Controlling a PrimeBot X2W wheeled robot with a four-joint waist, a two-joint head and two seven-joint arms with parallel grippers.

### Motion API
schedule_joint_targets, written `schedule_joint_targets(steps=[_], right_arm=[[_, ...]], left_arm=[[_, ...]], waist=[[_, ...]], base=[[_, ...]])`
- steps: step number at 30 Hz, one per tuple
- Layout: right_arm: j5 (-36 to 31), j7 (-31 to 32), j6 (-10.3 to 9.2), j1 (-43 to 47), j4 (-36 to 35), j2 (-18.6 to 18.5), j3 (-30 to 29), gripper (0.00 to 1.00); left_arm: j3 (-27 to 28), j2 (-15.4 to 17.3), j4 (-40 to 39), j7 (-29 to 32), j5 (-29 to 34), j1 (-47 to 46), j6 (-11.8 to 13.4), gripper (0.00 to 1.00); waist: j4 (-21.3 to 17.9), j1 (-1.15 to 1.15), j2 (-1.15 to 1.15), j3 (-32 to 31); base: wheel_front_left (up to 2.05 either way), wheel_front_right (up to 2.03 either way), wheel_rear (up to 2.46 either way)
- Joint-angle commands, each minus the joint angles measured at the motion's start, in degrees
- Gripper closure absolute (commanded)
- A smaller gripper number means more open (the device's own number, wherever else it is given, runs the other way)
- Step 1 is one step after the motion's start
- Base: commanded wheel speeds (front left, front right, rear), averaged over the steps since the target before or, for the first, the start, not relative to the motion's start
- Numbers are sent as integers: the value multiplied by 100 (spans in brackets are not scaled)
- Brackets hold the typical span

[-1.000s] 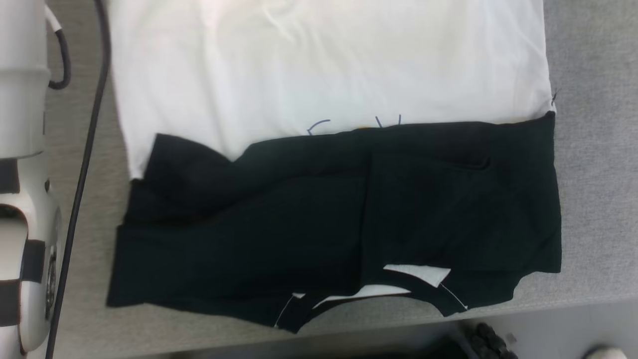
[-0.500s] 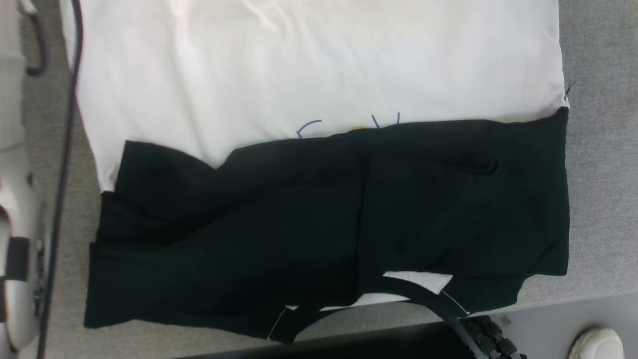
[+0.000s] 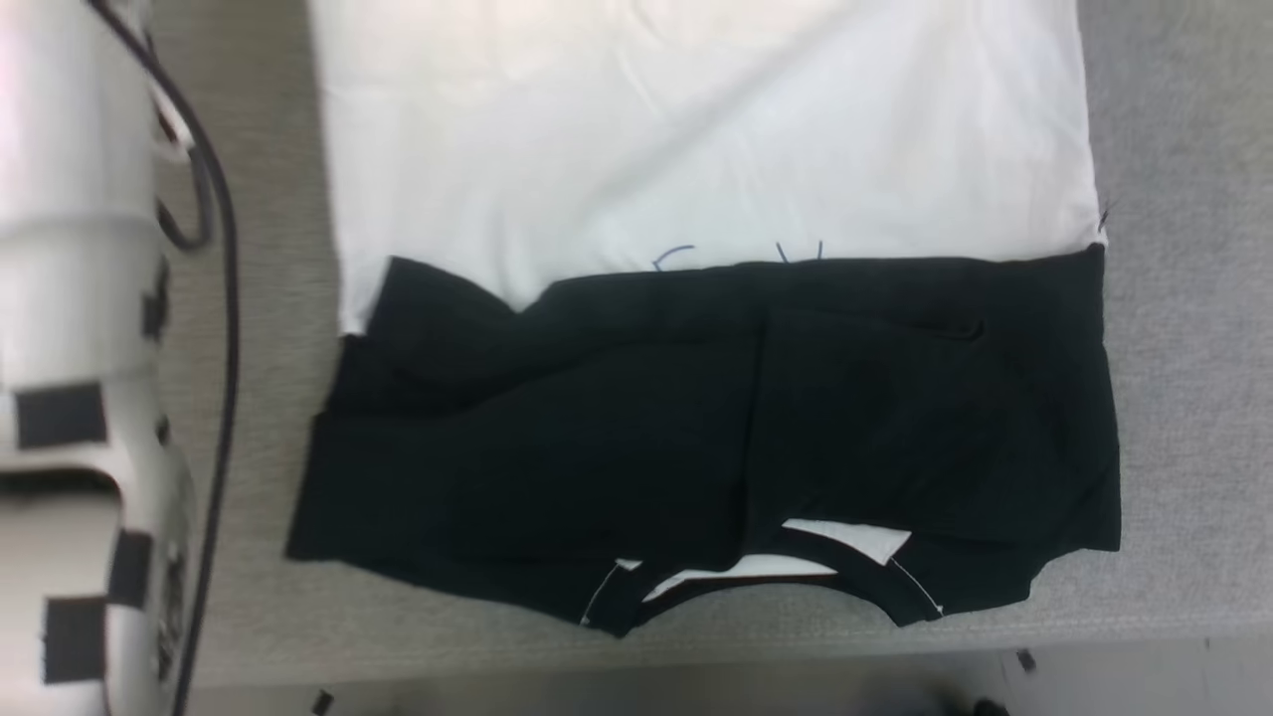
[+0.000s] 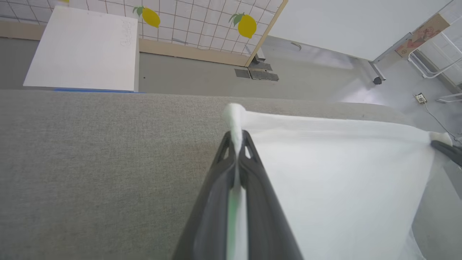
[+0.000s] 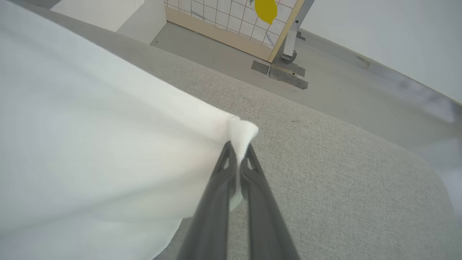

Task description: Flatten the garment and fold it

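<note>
Nearest, at the near edge of the grey table [image 3: 1183,418]: neck opening [image 3: 786,562] of the garment [image 3: 696,149], black trim around a white band. Just beyond, black sleeves [image 3: 696,418] folded inward across the near half, the left one rumpled. Farther, white body spread fairly smooth, its far part now raised off the table, with a new diagonal crease; shift in the head view down to the camera.

Farthest, the change: left gripper [image 4: 237,137] just snapped shut, pinching the far-left white corner. Right gripper [image 5: 238,146] likewise clamped on the far-right corner. Both far corners now secured, the hem already lifted, probably to carry it toward the near side for a fold.

Far hem cut off by the top of the head view. Print [image 3: 741,254] mostly buried under the sleeves, a few blue strokes peeping out. Cannot tell whether one layer or both pinched. Pale left forearm [image 3: 70,298] and cable [image 3: 227,328] blurred at the left.
</note>
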Motion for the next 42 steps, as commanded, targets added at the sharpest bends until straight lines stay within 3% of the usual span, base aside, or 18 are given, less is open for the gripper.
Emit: schedule_joint_targets(steps=[1, 8, 18, 31, 42], right_arm=[[-3, -84, -10, 221, 57, -13, -54, 100], [377, -378, -10, 1231, 52, 18, -100, 100], [862, -382, -10, 3125, -364, 107, -343, 100], [914, -269, -10, 5013, -1017, 517, -1226, 100], [680, 50, -10, 6165, -1559, 822, -1726, 100]], left_arm=[[49, 39, -42, -198, -61, 274, -62, 100], [12, 250, -280, -865, -345, 1592, -176, 100], [-139, 252, -1128, -980, -735, 3676, -186, 100], [-158, -109, -1655, -1273, -1125, 5871, -48, 100], [-169, -250, -1775, -1425, -1245, 6864, 90, 100]], waist=[[446, 0, 0, -789], [672, 0, 0, -2004], [767, 0, 0, -3046], [720, 0, 0, -3321], [675, 0, 0, -3281]], base=[[0, 0, 0], [0, 0, 0], [0, 0, 0], [0, 0, 0], [0, 0, 0]])
